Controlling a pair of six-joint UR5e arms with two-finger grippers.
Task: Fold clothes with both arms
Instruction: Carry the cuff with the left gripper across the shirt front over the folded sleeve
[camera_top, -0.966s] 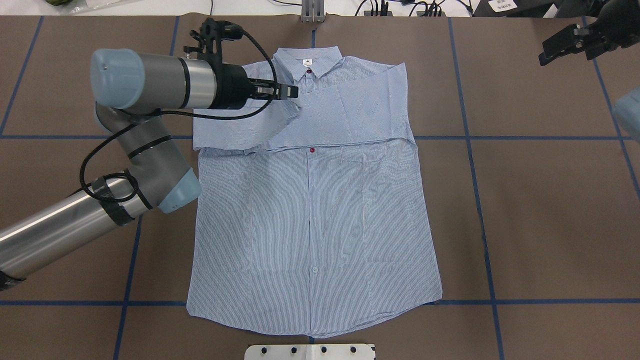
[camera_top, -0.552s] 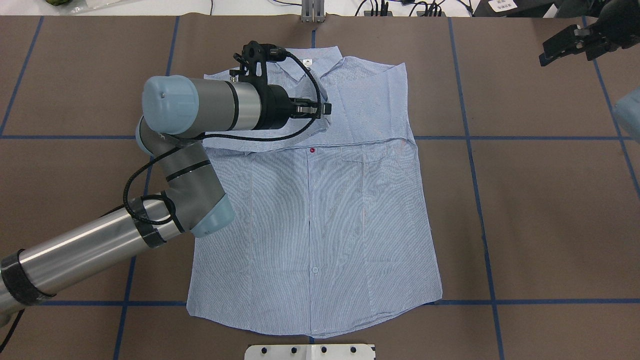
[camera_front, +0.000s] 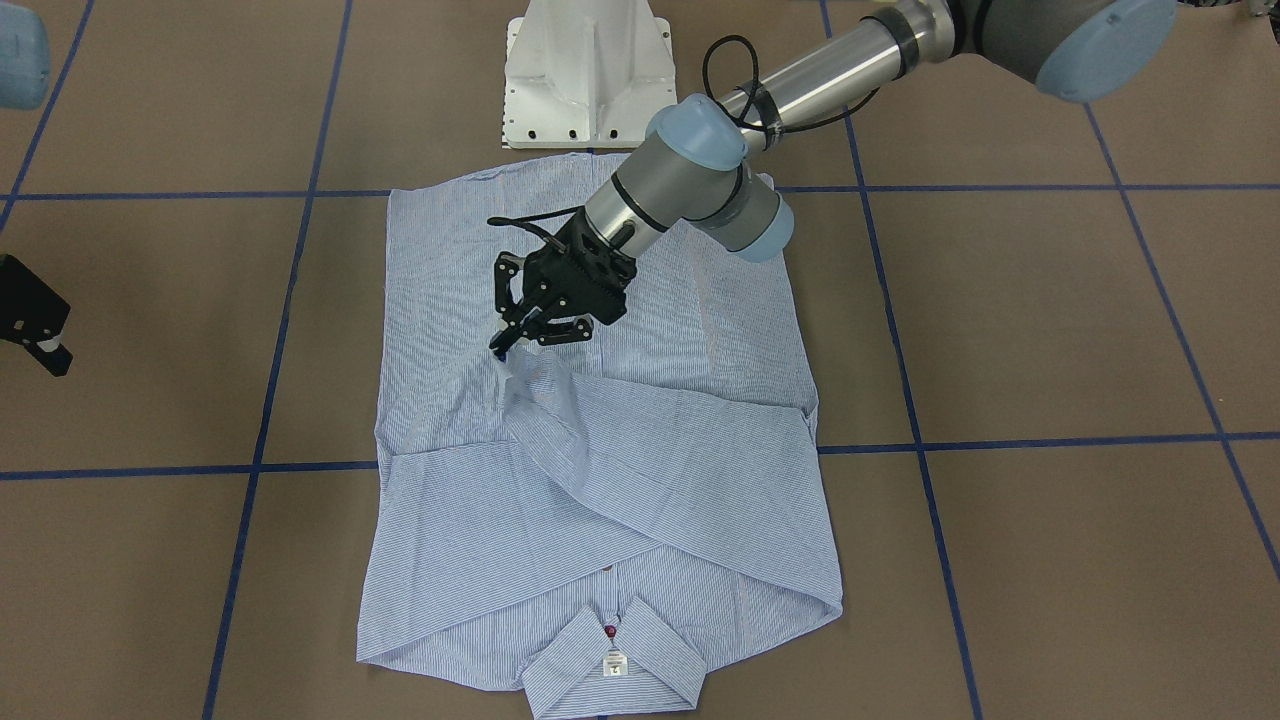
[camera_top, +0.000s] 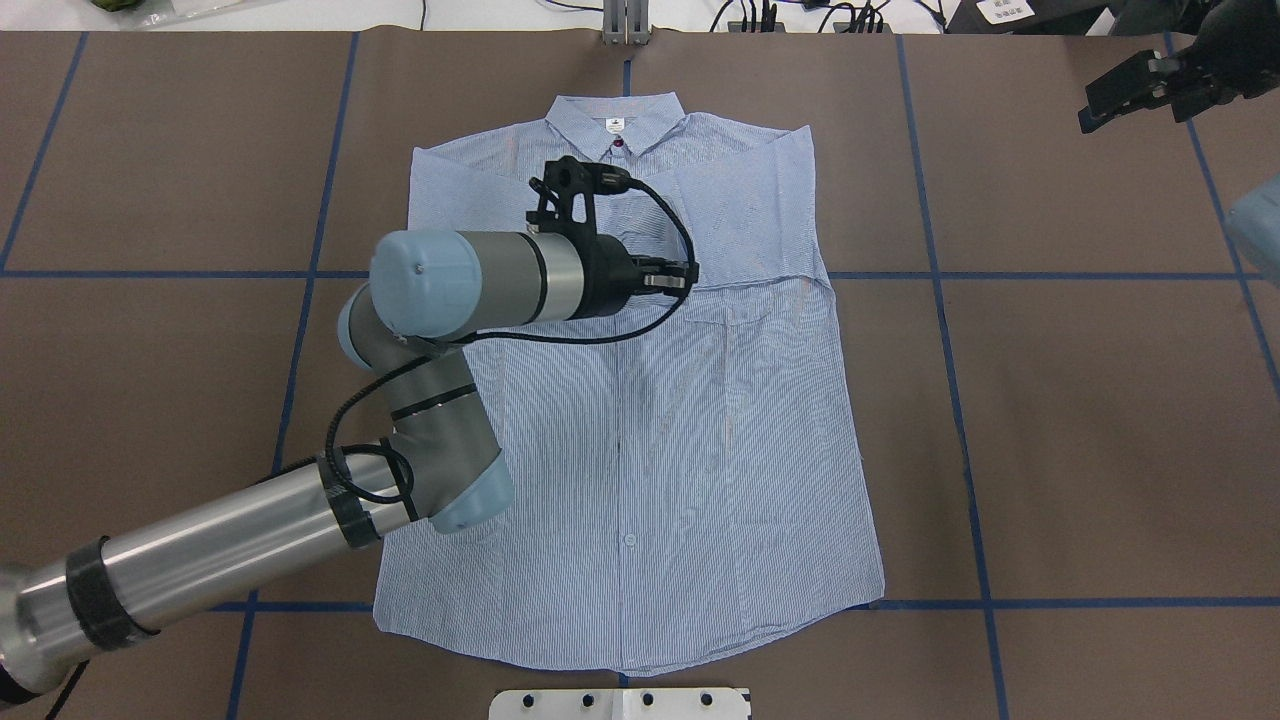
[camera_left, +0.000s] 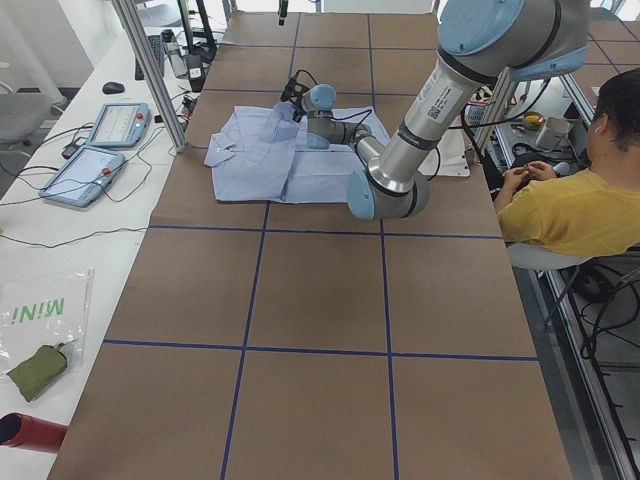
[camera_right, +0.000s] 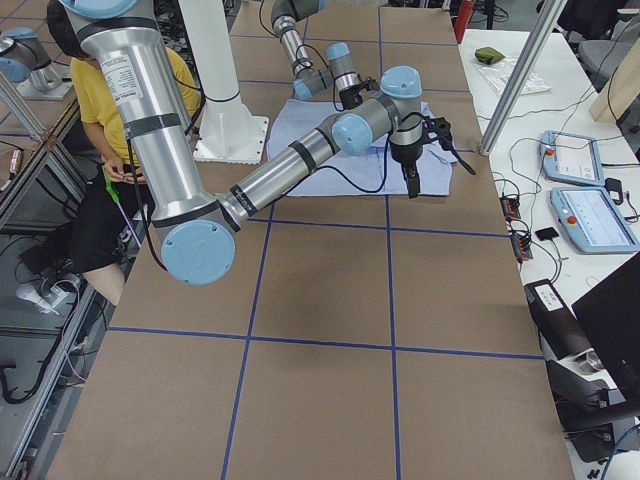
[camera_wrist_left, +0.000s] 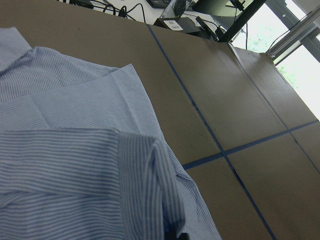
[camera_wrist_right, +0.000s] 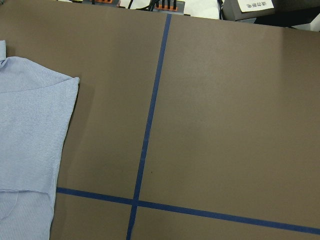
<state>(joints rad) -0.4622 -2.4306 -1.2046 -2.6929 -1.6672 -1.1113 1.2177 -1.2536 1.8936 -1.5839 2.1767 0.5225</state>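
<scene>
The light blue striped shirt (camera_top: 650, 450) lies flat, front up, with its collar (camera_top: 615, 120) at the far edge. Both sleeves are folded across the chest. My left gripper (camera_top: 688, 274) hovers over the chest, shut on the end of a sleeve (camera_front: 520, 385), which rises in a small peak to the fingertips. That sleeve's fold (camera_wrist_left: 125, 165) fills the left wrist view's lower left. My right gripper (camera_top: 1100, 105) hangs over bare table at the far right, well off the shirt. It is wide open. The right wrist view catches only the shirt's shoulder edge (camera_wrist_right: 30, 125).
Brown table with blue tape lines (camera_top: 960, 400). The white pedestal base (camera_front: 585, 80) stands just beyond the shirt's hem. A seated person in yellow (camera_left: 580, 200) is beside the table. Tablets (camera_left: 100, 150) and cables lie past the far edge.
My left arm has swung right and toward the robot, dragging the sleeve from near the collar across the chest. The right gripper has stayed put.
</scene>
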